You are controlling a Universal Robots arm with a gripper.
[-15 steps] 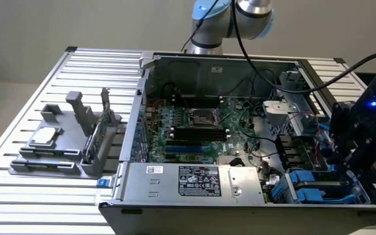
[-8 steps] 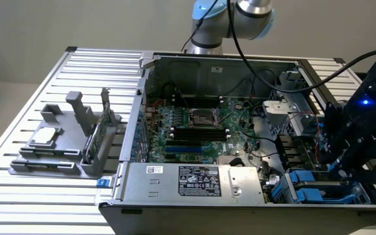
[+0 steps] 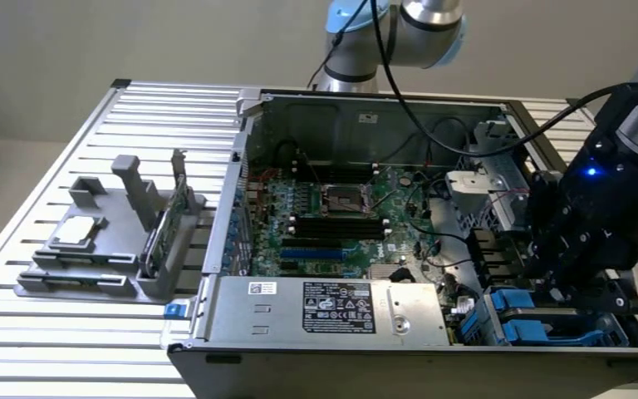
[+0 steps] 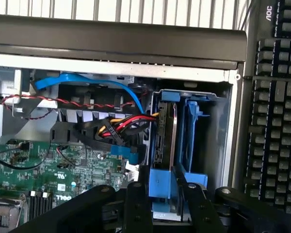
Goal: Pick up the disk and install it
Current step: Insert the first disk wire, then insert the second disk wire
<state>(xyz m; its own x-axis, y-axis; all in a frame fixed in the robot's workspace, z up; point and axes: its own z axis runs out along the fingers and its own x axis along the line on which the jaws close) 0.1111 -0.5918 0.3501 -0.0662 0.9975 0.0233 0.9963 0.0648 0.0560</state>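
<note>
The disk (image 4: pixel 166 138) stands on edge in the drive bay (image 4: pixel 196 126) at the corner of the open computer case, its thin metal side and blue rails facing the wrist camera. My gripper (image 4: pixel 161 183) reaches down over it, one black finger (image 4: pixel 138 204) on each side of its blue-railed end, part open. In the exterior view the gripper (image 3: pixel 557 287) hangs over the blue bay (image 3: pixel 541 332) at the case's near corner on the exterior view's right.
Red, yellow, black and blue cables (image 4: pixel 121 124) run right beside the bay. The motherboard (image 3: pixel 331 216) and power supply (image 3: pixel 331 307) fill the case. A grey fixture (image 3: pixel 109 241) with a chip and a green card stands on the exterior view's left. A keyboard (image 4: pixel 276 111) lies outside the case wall.
</note>
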